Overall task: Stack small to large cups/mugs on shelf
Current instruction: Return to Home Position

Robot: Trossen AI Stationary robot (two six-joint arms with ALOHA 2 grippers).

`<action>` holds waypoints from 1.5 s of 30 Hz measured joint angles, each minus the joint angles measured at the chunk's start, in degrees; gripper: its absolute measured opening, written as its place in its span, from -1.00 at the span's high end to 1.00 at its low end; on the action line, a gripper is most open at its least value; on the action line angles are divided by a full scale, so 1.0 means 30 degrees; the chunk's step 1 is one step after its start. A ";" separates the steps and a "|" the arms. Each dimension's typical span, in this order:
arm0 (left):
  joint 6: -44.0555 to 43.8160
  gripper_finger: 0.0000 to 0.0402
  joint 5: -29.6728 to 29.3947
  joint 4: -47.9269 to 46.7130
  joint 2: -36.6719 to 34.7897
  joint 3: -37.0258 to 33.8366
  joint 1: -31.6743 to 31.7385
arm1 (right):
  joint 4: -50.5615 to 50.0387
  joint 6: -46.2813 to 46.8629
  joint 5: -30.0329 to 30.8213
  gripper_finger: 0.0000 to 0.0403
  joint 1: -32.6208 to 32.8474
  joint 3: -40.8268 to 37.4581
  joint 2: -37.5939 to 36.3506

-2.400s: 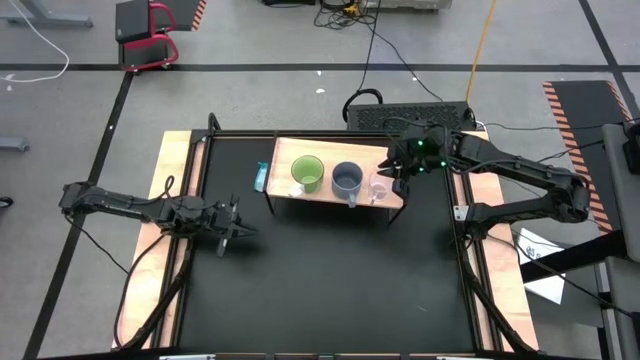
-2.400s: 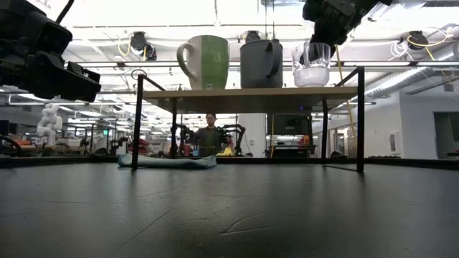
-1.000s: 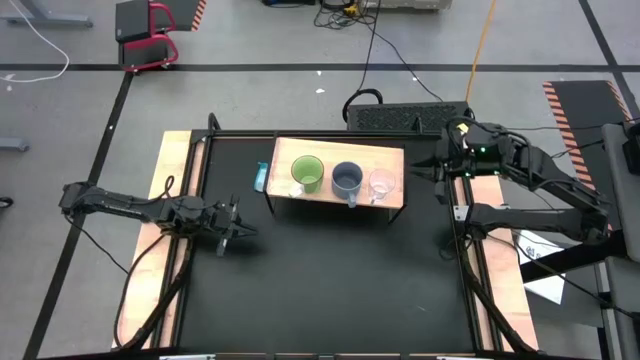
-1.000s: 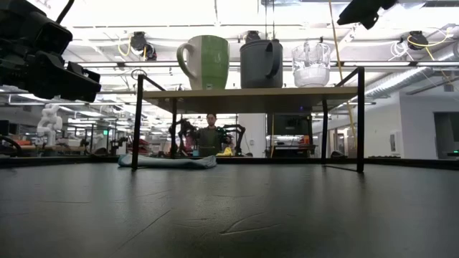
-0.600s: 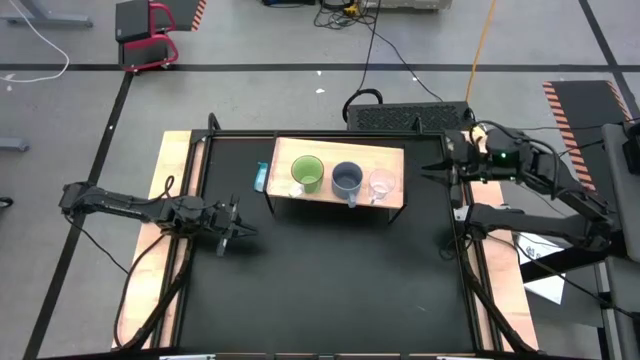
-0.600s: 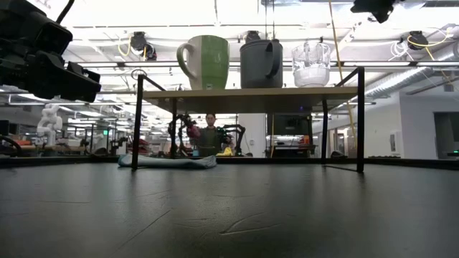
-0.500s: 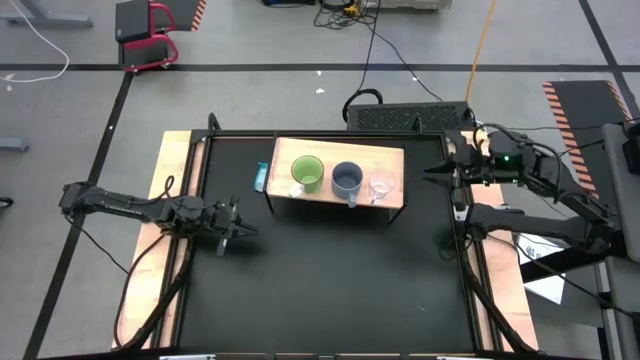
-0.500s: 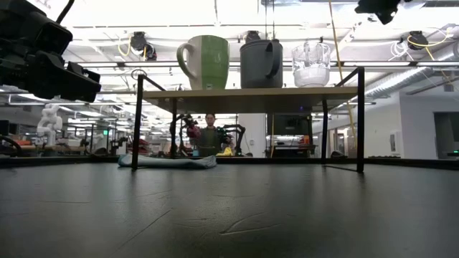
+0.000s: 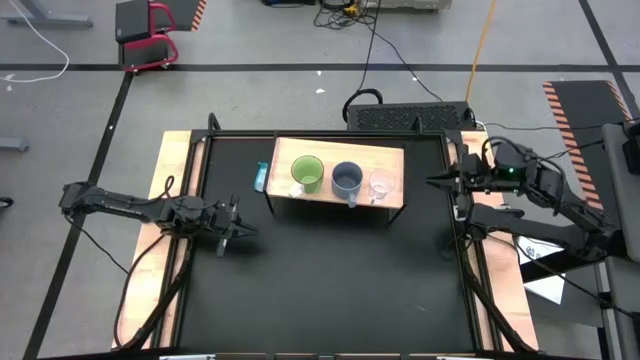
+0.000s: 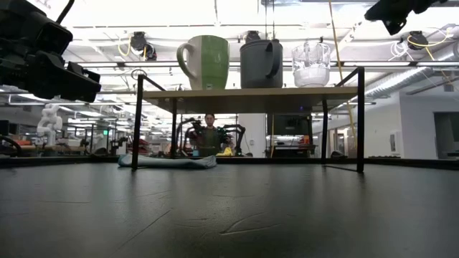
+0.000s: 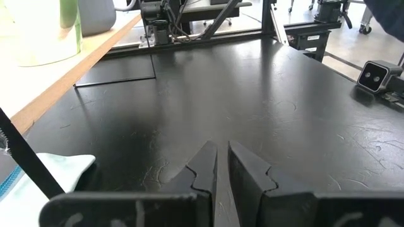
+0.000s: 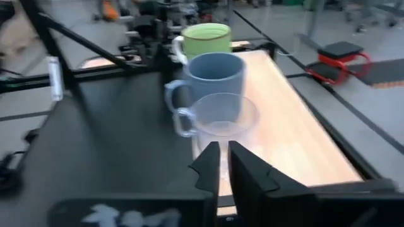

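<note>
The dark left arm (image 9: 125, 206) stretches low and inward, its two-finger left hand (image 9: 236, 229) pointing toward the centre, fingers (image 11: 203, 165) pressed nearly together. The dark right arm (image 9: 560, 200) is folded at its own side and held high, the right hand (image 9: 436, 181) pointing inward with its fingers (image 12: 207, 165) likewise closed.
</note>
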 joint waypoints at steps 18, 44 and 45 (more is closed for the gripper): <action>-0.0146 0.79 0.0015 0.0000 0.0001 0.0006 0.0000 | 0.2900 0.0868 -0.1276 1.00 0.0000 -0.2964 -0.1769; 0.0129 0.79 0.0029 -0.0005 0.0007 0.0000 0.0000 | 1.0500 0.3918 -0.1278 1.00 0.0000 -1.1033 -0.6908; 0.0136 0.79 0.0029 -0.0001 0.0004 0.0002 0.0000 | 1.0630 0.3791 -0.1276 1.00 0.0000 -1.1262 -0.6905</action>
